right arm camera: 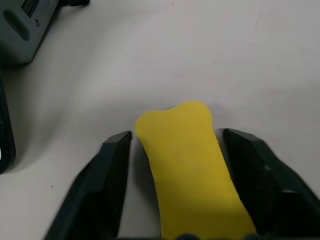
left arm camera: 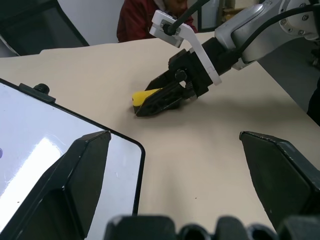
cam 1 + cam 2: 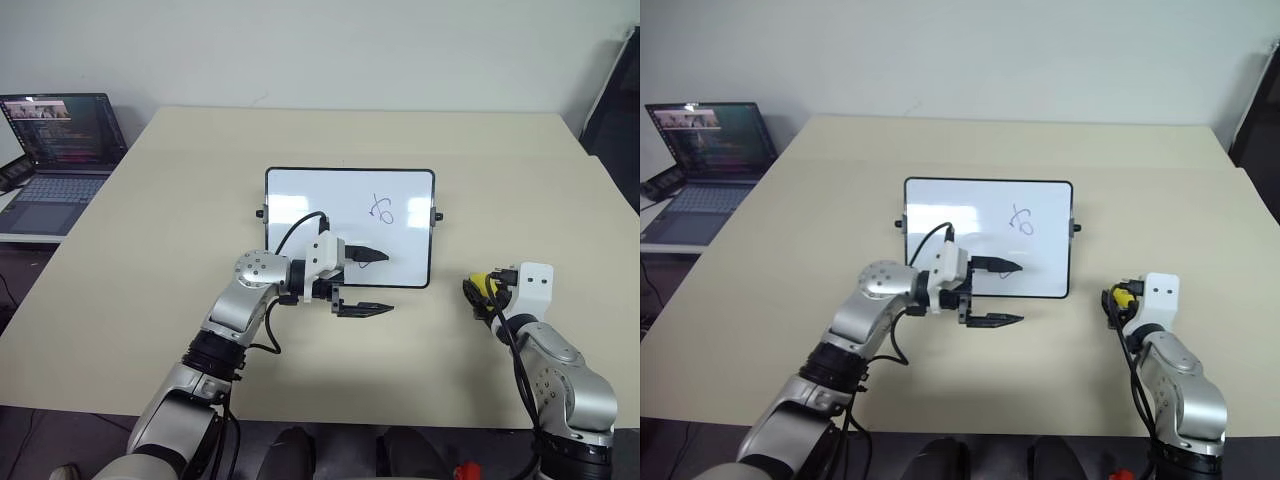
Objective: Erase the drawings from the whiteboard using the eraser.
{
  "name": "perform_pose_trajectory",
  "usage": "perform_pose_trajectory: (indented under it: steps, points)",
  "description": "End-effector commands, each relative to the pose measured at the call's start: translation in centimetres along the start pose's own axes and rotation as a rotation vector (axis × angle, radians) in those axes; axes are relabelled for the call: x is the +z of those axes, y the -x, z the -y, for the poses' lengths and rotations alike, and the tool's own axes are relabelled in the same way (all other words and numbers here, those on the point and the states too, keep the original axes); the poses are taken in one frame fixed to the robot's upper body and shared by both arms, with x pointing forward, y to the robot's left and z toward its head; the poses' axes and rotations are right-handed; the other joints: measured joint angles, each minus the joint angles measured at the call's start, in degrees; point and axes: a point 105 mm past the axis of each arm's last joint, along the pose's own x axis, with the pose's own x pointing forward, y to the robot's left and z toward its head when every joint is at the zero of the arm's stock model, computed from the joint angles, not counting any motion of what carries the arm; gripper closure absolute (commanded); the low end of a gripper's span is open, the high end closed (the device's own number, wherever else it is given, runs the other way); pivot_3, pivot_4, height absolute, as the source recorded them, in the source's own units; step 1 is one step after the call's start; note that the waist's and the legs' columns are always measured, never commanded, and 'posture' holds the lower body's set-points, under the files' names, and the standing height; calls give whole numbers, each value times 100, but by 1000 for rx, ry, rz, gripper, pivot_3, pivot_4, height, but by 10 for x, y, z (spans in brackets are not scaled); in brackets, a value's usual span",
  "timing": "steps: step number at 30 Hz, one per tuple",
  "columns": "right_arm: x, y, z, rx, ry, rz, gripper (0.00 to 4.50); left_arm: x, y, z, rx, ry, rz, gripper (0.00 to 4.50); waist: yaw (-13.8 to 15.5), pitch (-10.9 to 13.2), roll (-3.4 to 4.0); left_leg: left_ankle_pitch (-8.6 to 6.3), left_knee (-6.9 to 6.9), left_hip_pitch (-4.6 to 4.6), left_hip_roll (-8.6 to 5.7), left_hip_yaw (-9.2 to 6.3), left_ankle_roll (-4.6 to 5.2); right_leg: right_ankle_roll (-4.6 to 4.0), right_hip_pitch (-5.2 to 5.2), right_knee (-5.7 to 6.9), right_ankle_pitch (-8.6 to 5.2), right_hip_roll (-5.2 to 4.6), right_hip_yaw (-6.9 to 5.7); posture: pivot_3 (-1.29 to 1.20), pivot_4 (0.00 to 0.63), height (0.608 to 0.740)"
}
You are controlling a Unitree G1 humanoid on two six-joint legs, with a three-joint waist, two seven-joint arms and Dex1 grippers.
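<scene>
eraser (image 1: pixel 192 165) on bench (image 3: pixel 200 170), right of board (image 3: pixel 310 200), between right fingers (image 1: pixel 112 185), long axis along them, narrowed, grip unconfirmed | left gripper (image 3: pixel 362 282) open over board's near edge | drawings (image 3: pixel 381 209) upper right, left of eraser

An office-like or lab workroom was suggested. A large beige table (image 3: pixel 200 160) was set against a plain white wall (image 3: pixel 300 50). An open laptop (image 3: pixel 55 160) showing code-like lines was placed on a side desk, and a seated person (image 2: pixel 150 17) in red was seen beyond the table's right edge.
</scene>
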Motion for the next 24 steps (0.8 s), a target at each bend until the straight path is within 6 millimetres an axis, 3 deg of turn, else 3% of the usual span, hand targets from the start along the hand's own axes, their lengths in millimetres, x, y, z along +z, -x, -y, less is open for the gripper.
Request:
perform_pose_trajectory:
  steps: [1, 3, 13, 19, 24]
  points:
    - [12, 4, 1, -7, 13, 57, 2685, 13, 1, -5, 13, -40, 35, 0, 0, 0, 0, 0, 0, 0, 0, 0, 0, 0, 0, 0, 0, 0, 0, 0, 150, 740]
    - [12, 4, 1, -10, 13, 58, 3129, 14, -1, -4, 10, -41, 39, 0, 0, 0, 0, 0, 0, 0, 0, 0, 0, 0, 0, 0, 0, 0, 0, 0, 150, 740]
    - [15, 6, 1, -14, 40, 68, 3137, 13, 0, -6, 22, -47, 29, 0, 0, 0, 0, 0, 1, 0, 0, 0, 0, 0, 0, 1, 0, 0, 0, 0, 150, 740]
    - [21, 13, -11, 22, 141, 121, 3137, -4, 11, -20, 272, -51, -61, 0, -10, -1, 1, 0, 0, 1, 2, -1, 0, 0, -1, 0, 0, 0, 1, 0, 150, 740]
    - [19, 17, -20, 52, 199, 145, 3137, -15, 15, -1, 387, -49, -97, 0, -9, 0, 1, 0, -1, -2, 3, 0, 0, 0, -3, -2, 0, -2, 5, 0, 150, 740]
